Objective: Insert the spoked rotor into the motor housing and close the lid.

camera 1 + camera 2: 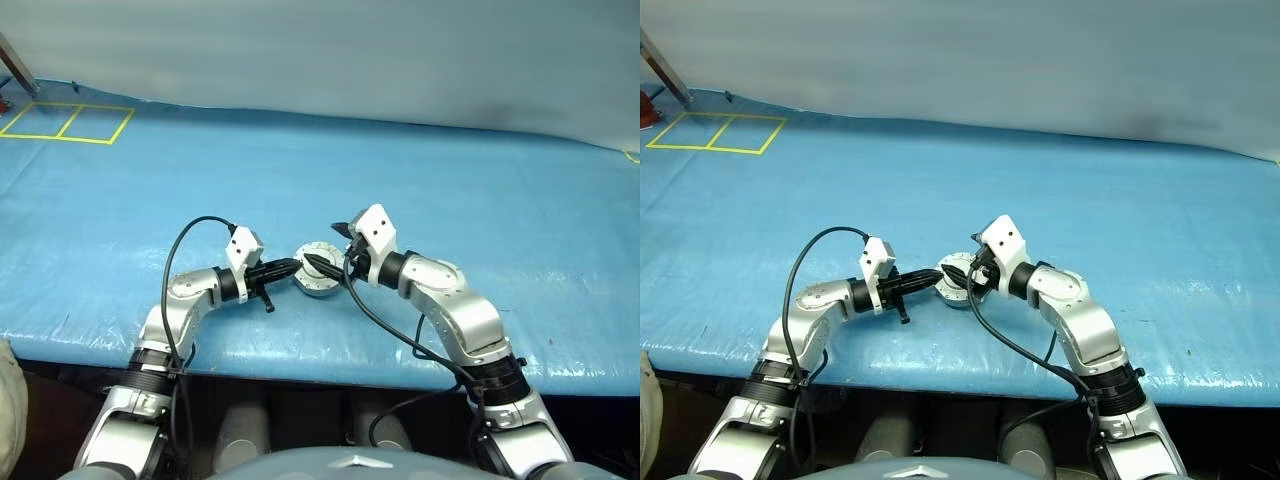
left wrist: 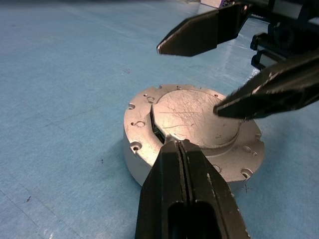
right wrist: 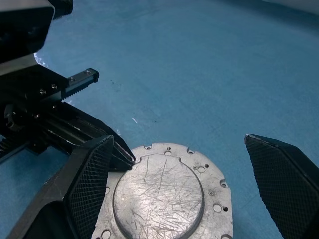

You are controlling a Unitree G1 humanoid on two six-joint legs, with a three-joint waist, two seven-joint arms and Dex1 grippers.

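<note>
Pressed-together tips of the left gripper [image 2: 183, 149] touch the near rim of the lid [image 2: 194, 117], which sits on the motor housing [image 2: 137, 162] mid-table. Right gripper [image 3: 192, 174] hangs spread wide above it. I'd push down evenly (looks slightly cocked near the notch), holding the housing still.

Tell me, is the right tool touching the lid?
Apart. In the right wrist view, the right tool's open fingers stand wide on either side above the lid.
</note>
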